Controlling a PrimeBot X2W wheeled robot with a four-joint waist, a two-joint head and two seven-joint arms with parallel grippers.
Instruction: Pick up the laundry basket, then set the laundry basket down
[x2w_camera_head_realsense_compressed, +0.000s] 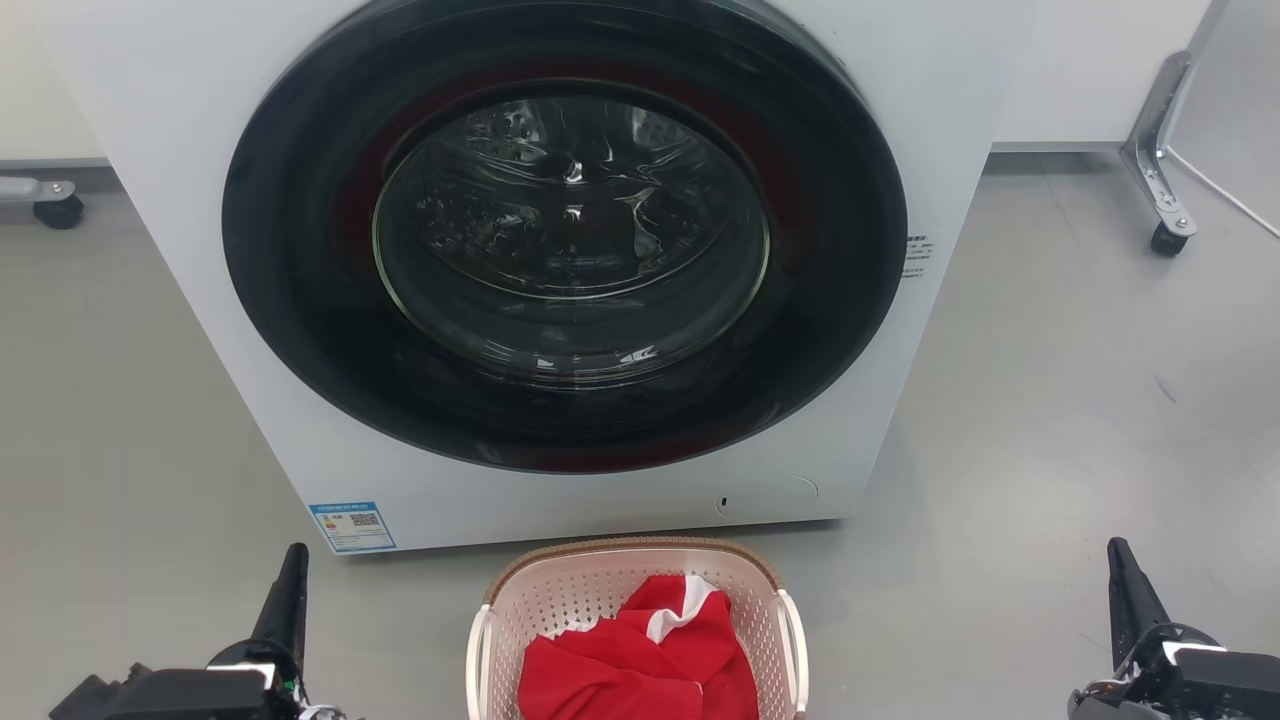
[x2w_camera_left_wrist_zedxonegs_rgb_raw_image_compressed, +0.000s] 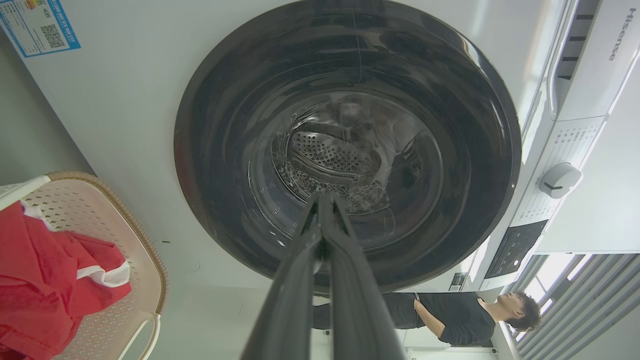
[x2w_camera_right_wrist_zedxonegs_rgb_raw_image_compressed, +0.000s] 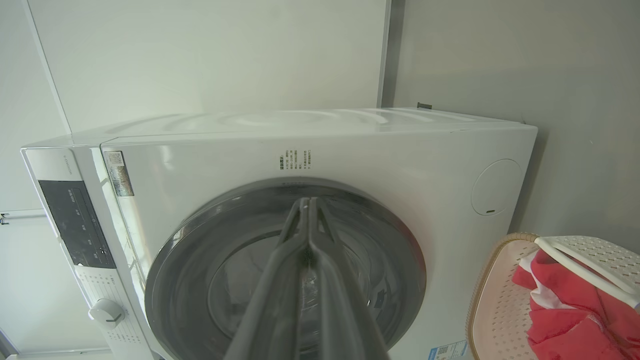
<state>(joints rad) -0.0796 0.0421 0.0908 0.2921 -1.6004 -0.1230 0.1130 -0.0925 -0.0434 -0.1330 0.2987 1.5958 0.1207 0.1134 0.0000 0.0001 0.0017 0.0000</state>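
The laundry basket stands on the grey floor just before the washing machine, pale pink with a brown rim and white side handles. A red and white garment lies inside it. The basket also appears at the left of the left wrist view and at the lower right of the right wrist view. My left gripper is shut and empty, well to the basket's left. My right gripper is shut and empty, well to the basket's right. Both point toward the machine, fingers pressed together.
A white front-loading washing machine with a closed dark round door rises right behind the basket. A caster leg stands at the back right, another caster at the back left. A person stands beyond the machine.
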